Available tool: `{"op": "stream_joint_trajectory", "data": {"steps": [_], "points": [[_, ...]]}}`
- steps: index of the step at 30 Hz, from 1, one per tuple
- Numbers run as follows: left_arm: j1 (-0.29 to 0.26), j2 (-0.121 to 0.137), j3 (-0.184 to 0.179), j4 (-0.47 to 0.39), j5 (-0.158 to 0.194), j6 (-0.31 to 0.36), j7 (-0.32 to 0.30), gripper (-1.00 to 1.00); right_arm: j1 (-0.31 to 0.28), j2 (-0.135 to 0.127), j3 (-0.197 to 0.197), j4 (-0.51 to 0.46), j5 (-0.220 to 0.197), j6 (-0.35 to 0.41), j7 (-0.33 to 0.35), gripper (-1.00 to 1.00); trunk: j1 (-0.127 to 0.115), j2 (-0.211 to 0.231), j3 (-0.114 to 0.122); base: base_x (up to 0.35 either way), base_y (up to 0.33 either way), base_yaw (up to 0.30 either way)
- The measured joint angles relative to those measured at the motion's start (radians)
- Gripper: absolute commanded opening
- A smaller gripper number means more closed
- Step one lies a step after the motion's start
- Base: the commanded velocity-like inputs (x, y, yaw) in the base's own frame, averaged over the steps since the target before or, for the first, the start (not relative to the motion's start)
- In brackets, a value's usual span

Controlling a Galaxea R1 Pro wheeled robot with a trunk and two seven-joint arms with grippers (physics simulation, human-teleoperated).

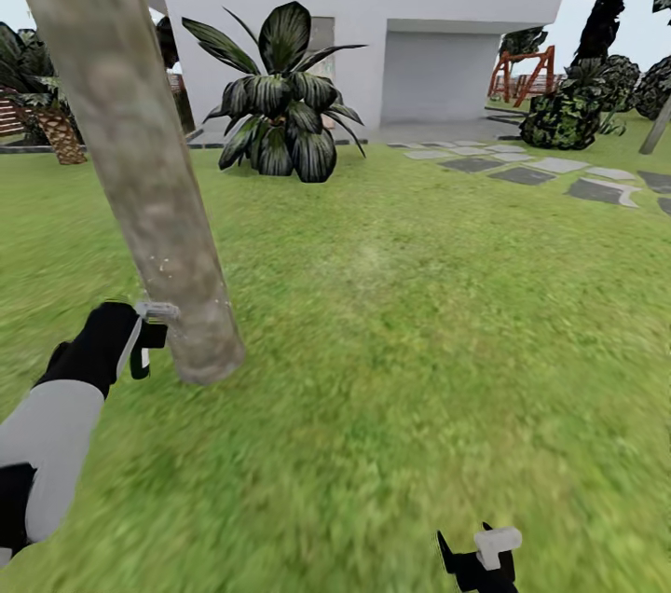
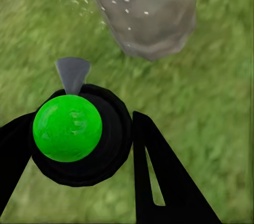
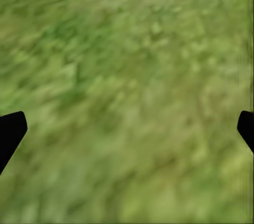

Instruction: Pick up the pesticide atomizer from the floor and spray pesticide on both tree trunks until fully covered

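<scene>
A thick beige-grey tree trunk (image 1: 140, 164) leans up from the grass (image 1: 419, 323) at the left. My left gripper (image 1: 140, 341) hangs just left of its base, shut on the pesticide atomizer (image 1: 155, 310). In the left wrist view the atomizer (image 2: 67, 128) is a black body with a bright green ball and a grey nozzle that points at the trunk (image 2: 148, 12). White droplets speckle the bark there, and the black fingers (image 2: 159, 182) flank the bottle. Low in the head view, my right gripper (image 1: 480, 556) is open over bare grass (image 3: 127, 76). A second pale trunk (image 1: 657, 127) stands far right.
A white house (image 1: 447, 6) rises behind the lawn. In front of it stand a broad-leaved dark plant (image 1: 280, 99) and, far left, a short palm (image 1: 47, 117). Grey stepping stones (image 1: 531, 169), dark bushes (image 1: 568, 113) and a wooden frame (image 1: 522, 75) are at the back right.
</scene>
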Motion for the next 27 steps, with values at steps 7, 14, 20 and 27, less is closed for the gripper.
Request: {"op": "stream_joint_trajectory", "data": {"steps": [7, 14, 20, 27], "points": [[0.037, 0.001, 0.001, 0.001, 0.000, 0.000, 0.001, -1.00, 0.000, 0.000, 0.000, 0.000, 0.000, 0.000, 0.000, 1.00, 0.000, 0.000, 0.000, 0.194, -0.217, 0.001], [0.132, 0.055, 0.011, -0.002, -0.004, -0.008, 0.001, -1.00, 0.000, 0.000, 0.000, -0.001, 0.000, 0.000, 0.001, 1.00, 0.000, 0.000, 0.000, 0.044, -0.022, 0.009], [0.174, 0.037, 0.007, -0.011, 0.015, -0.013, 0.003, -1.00, 0.000, 0.001, 0.001, 0.000, 0.000, 0.000, 0.001, 1.00, 0.000, 0.000, 0.000, 0.001, 0.000, 0.232], [0.178, 0.051, 0.007, -0.011, 0.001, -0.014, 0.005, -1.00, 0.000, 0.001, 0.000, 0.000, 0.000, 0.000, 0.001, 1.00, 0.000, 0.000, 0.000, 0.000, -0.002, 0.057]]}}
